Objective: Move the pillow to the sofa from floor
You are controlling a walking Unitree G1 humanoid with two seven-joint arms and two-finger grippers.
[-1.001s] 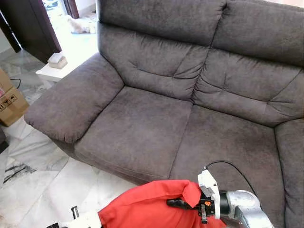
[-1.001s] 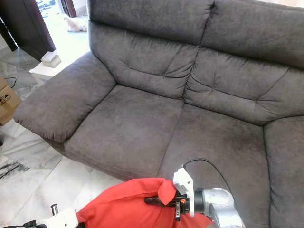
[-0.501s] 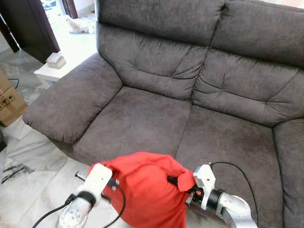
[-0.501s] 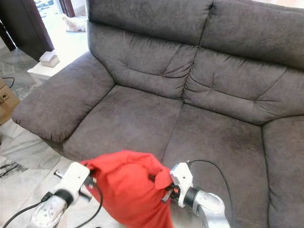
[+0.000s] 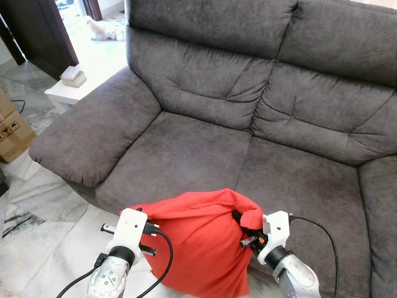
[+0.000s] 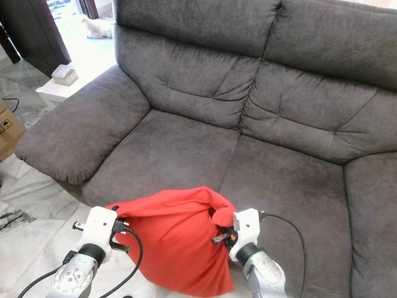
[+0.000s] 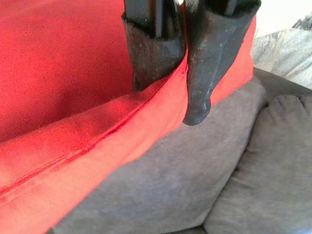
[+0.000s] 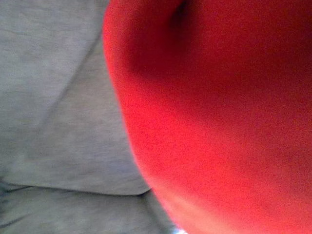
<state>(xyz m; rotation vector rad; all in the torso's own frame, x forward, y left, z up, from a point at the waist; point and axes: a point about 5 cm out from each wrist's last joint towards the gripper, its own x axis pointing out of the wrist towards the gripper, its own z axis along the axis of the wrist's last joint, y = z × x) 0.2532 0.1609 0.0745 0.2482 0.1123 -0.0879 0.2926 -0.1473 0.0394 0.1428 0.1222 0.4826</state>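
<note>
Raised since a moment ago, the pillow (image 5: 198,239) now hangs between both arms at the front edge of the sofa (image 5: 186,155), held by its two top corners so it can clear the seat. Left wrist view shows the left gripper (image 7: 184,73) pinching the red seam above the cushion; the right gripper (image 5: 243,231) seems clamped on the other corner, though cloth hides its fingers.

A home living room. Shown by a dark grey fabric sofa (image 5: 248,112) across most of the frame, marble-patterned floor (image 5: 37,242) at lower left, a low white table (image 5: 68,93) with a tissue box (image 5: 73,75) at upper left, a cardboard box (image 5: 12,130) at the left edge, and a dark door (image 5: 34,31) at top left.
</note>
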